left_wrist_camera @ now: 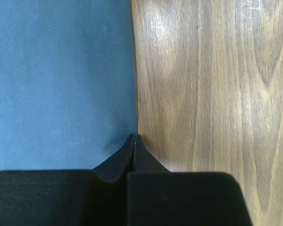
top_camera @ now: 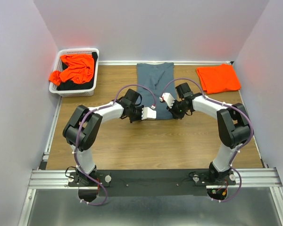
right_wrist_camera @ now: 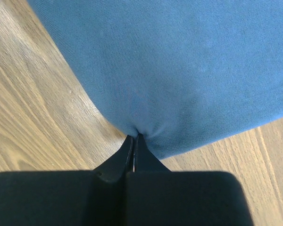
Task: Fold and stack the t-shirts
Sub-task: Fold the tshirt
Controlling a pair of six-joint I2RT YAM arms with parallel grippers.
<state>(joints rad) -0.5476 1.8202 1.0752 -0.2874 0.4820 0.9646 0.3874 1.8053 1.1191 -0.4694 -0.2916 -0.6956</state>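
Observation:
A slate blue-grey t-shirt (top_camera: pixel 154 84) lies flat in a long strip at the back middle of the table. Both grippers are at its near end. My left gripper (top_camera: pixel 153 114) is shut, its tips pinching the shirt's near left edge (left_wrist_camera: pixel 61 80) where cloth meets wood. My right gripper (top_camera: pixel 173 112) is shut on the near right corner, and the cloth (right_wrist_camera: pixel 179 70) puckers at its tips (right_wrist_camera: pixel 135 137). A folded orange t-shirt (top_camera: pixel 218 78) lies at the back right. Another orange t-shirt (top_camera: pixel 75 68) is crumpled in the basket.
A white slotted basket (top_camera: pixel 76 90) stands at the back left, with dark cloth under the orange shirt. White walls close in the table on three sides. Bare wood (top_camera: pixel 155 146) lies between the grippers and the arm bases.

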